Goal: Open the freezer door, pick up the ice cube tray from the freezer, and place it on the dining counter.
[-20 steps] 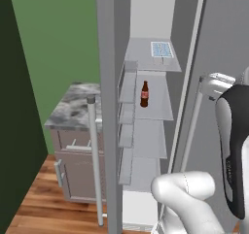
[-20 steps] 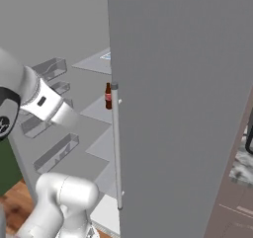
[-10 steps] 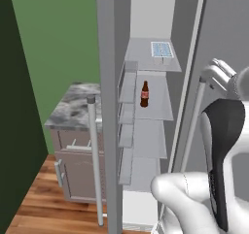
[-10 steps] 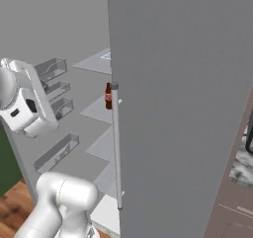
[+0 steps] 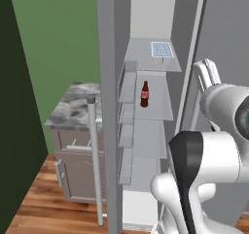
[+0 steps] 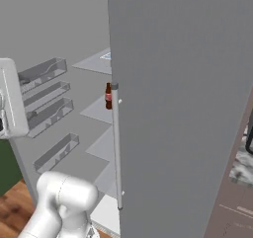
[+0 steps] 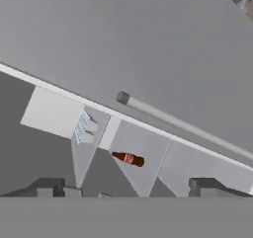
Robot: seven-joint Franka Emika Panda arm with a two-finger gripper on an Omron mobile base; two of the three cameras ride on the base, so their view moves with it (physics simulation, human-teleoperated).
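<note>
Your arm has swung up and rolled, pincer (image 7: 126, 190) spread and empty before the open freezer (image 5: 151, 131), so reach next for the ice cube tray (image 5: 161, 49) on the upper shelf above the brown bottle (image 5: 144, 93).

1. Your arm (image 5: 214, 145) wears smooth, glossy white rounded shells.
2. You see a black curved band running down one link, and a dark round joint cap.
3. Your gripper (image 7: 128, 190) ends in two small dark blocky finger tips.
</note>
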